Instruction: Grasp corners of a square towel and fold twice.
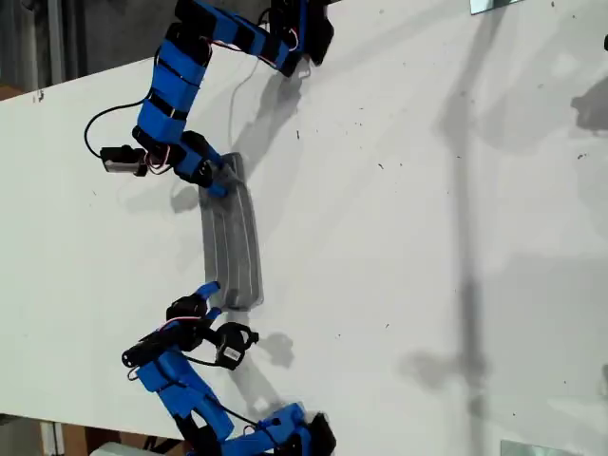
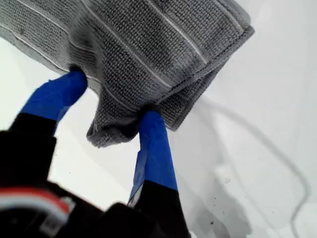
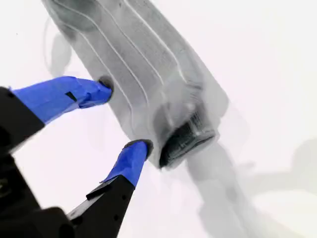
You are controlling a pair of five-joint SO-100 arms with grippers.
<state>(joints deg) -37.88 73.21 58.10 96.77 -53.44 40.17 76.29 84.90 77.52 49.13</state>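
A: Scanning big to small: table (image 1: 427, 237), then towel (image 1: 231, 242), a folded narrow strip, long axis running arm to arm.

B: Grippers?

A: My first gripper (image 2: 111, 104) pinches one end's bunched edge. My second gripper (image 3: 126, 116) gapes open beside the other end, not gripping.

The light is bright. The white table (image 1: 427, 237) glares, and soft grey shadows fall across it in the exterior view. The second wrist view is washed out and blurry. The first wrist view is sharp on the towel (image 2: 148, 54), blurry up close.
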